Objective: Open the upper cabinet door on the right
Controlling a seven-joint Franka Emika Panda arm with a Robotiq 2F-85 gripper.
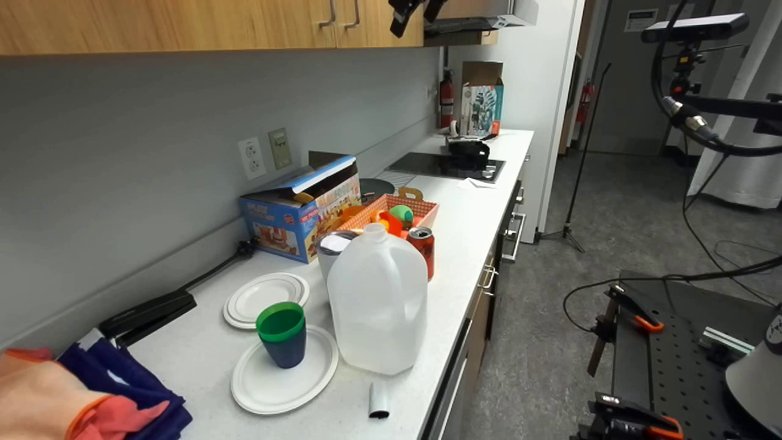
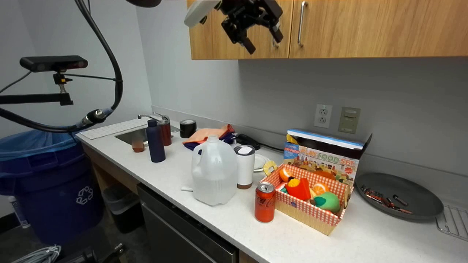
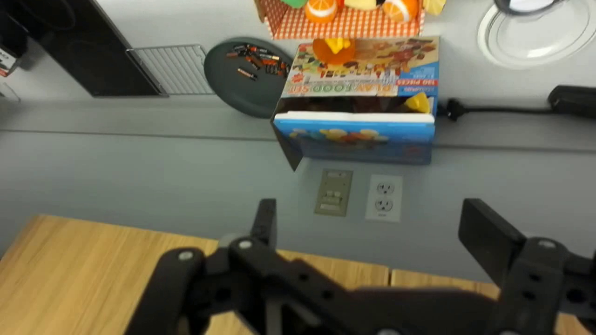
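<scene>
Tabletop [image 2: 365, 244] beneath the work carries plenty that could be knocked, so the pull is best kept high and unhurried; its surface is smooth and white. The upper cabinet door [image 2: 384, 29], on the right of the pair above, is shut. It should be drawn outward along an arc rather than straight back, and its flat, light-brown veneer shows streaky grain. Below stands a toy box [image 2: 321, 155] of glossy printed cardboard with its flap up, then a translucent plastic jug [image 2: 215, 179] with rounded shoulders. The hand [image 2: 264, 42], black and angular, has its fingers spread wide with nothing between them, and it stands clear of the door's handle [image 2: 301, 23]; lining up squarely, one finger either side of the bar, would serve best before any squeeze. Slimmest of all, that bar is silvery and smooth, bent at its ends and upright near the door's lower corner, so a centred grip should slip least.
</scene>
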